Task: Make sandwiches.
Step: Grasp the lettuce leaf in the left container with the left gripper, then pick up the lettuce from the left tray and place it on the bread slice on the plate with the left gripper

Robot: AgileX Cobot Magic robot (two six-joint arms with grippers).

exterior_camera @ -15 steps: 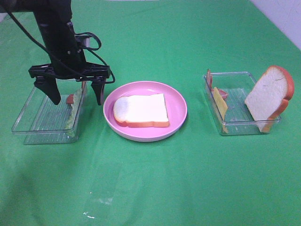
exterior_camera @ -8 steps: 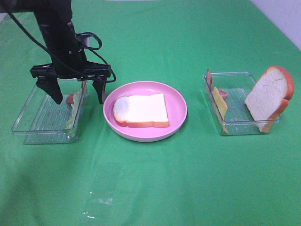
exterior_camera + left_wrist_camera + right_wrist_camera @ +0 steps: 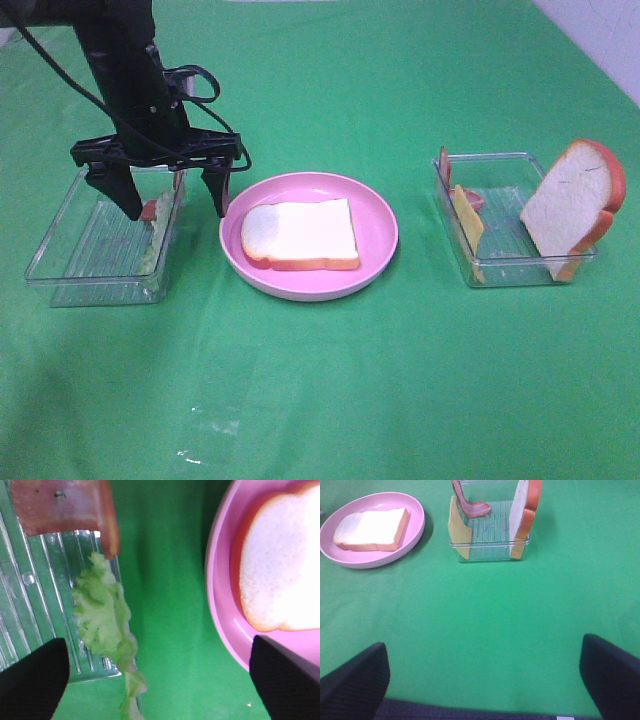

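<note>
On the pink plate [image 3: 380, 215] the sandwich is a single flat white bread slice [image 3: 300, 235] with an orange-brown crust. My left gripper [image 3: 176, 208] hangs open over the right wall of the left clear tray [image 3: 70, 265], one finger inside the tray and one outside. Pale green lettuce [image 3: 102, 625] leans on that wall between the fingers, with a reddish bacon strip [image 3: 65, 505] beyond it. My right gripper [image 3: 482, 680] is open over bare cloth, well short of the right tray [image 3: 490, 545]. It does not show in the exterior high view.
The right tray [image 3: 510, 268] holds an upright bread slice [image 3: 570, 205], yellow cheese [image 3: 467, 225], a bacon strip [image 3: 444, 165] and something red [image 3: 474, 200]. Green cloth covers the table. The wrist view also shows the plate [image 3: 225, 620] with its bread [image 3: 280, 575] beside the left tray [image 3: 30, 595].
My left gripper has shifted a little to the right, towards the plate, and its fingers stand slightly closer together. The food has not moved.
</note>
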